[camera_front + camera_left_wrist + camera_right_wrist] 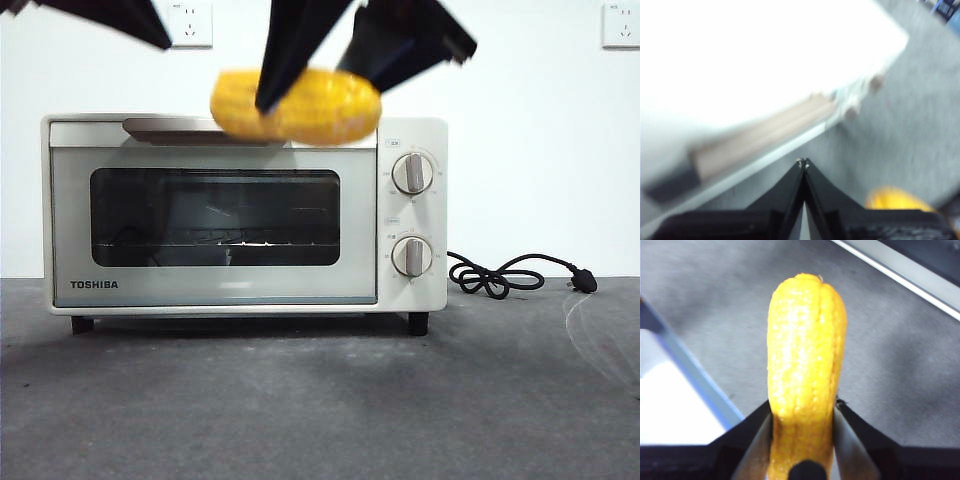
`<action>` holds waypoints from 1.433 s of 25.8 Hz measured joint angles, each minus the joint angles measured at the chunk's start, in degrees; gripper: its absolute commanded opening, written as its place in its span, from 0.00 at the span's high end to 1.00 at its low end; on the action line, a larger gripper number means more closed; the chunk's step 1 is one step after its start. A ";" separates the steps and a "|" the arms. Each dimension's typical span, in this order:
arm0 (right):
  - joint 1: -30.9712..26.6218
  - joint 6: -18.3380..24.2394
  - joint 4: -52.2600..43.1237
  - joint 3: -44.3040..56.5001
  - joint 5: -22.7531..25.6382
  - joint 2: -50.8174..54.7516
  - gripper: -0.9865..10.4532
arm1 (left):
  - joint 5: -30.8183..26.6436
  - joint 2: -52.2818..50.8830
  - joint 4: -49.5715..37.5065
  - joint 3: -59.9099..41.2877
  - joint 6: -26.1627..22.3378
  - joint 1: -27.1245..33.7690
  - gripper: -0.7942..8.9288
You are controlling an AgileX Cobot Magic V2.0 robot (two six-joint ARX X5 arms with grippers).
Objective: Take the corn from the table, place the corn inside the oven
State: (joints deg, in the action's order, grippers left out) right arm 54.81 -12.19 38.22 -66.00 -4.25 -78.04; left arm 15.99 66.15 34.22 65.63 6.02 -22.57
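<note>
While the door of the oven is shut, the corn cannot go in, so the sensible order is door first. From the left: the left gripper, jaws pressed together on nothing, hovers just beside the beige handle and looks best placed to hook it and pull down. At about 12 o'clock above the oven front, the right gripper is clamped on the corn, held clear of the table; it should hold level until the opening is free. I count 1 corn, 1 oven, 2 knobs, 1 cord, 2 wall sockets.
</note>
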 measured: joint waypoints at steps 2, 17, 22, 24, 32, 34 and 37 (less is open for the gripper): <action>0.44 0.00 0.66 0.00 -0.02 2.29 0.93 | 0.00 1.22 -0.35 2.38 -0.09 0.00 0.92; 0.68 -0.70 1.42 -0.02 0.02 16.44 0.93 | -2.36 9.31 -0.61 4.11 -1.70 0.00 0.92; 0.68 -0.85 2.62 -0.02 0.02 19.26 0.93 | -2.40 10.88 -1.88 4.11 -2.40 0.00 0.92; 0.68 -0.87 2.95 -0.02 0.02 19.82 0.93 | -2.40 11.26 -2.23 4.11 -2.47 0.00 0.92; 0.68 -1.16 4.04 -0.02 0.83 20.57 0.93 | -6.47 12.96 -2.34 4.13 -4.13 0.00 0.92; 0.68 -1.33 4.04 -0.02 0.83 20.57 0.93 | -6.47 12.96 -2.14 4.15 -4.35 0.00 0.92; 0.68 -1.33 4.07 -0.02 0.83 20.57 0.93 | -6.47 12.96 -0.98 4.44 -4.52 0.00 0.92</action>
State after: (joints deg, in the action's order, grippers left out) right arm 55.48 -13.52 42.28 -66.02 -3.42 -57.47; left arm 9.52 79.11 33.23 70.06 1.50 -22.57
